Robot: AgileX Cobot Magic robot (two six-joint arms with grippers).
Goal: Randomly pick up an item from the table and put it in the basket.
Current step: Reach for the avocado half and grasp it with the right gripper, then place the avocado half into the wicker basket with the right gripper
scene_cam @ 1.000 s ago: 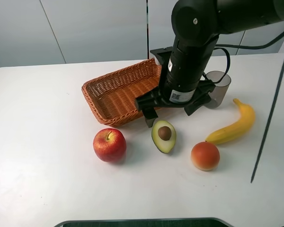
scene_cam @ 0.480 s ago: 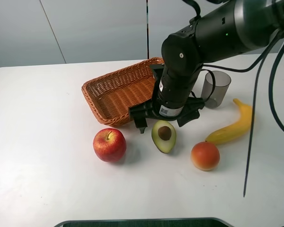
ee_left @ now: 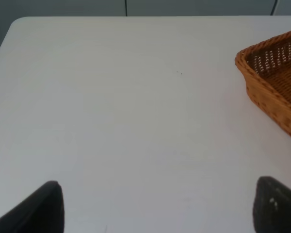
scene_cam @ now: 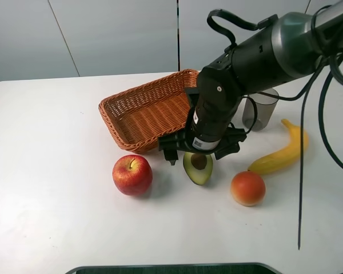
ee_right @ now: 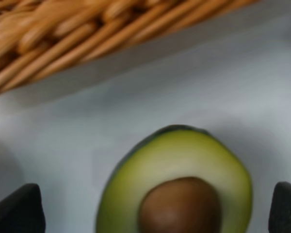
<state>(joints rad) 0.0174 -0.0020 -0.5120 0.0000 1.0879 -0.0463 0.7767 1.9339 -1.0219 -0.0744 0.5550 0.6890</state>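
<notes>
The left end effector [ee_left: 157, 211] is held wide apart over the plain white table [ee_left: 111, 107], a rectangular orange-brown wicker basket [ee_left: 274, 102] lying beyond it. The right end effector [scene_cam: 199, 153] is spread wide over a dark-skinned halved avocado [scene_cam: 197, 171], laid pit-up between its fingers [ee_right: 12, 211] beside the basket.

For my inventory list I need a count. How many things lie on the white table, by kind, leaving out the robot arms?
Red apple: 1
Avocado half: 1
Orange-pink round fruit: 1
Banana: 1
Wicker basket: 1
Grey cup: 1
Total: 6
</notes>
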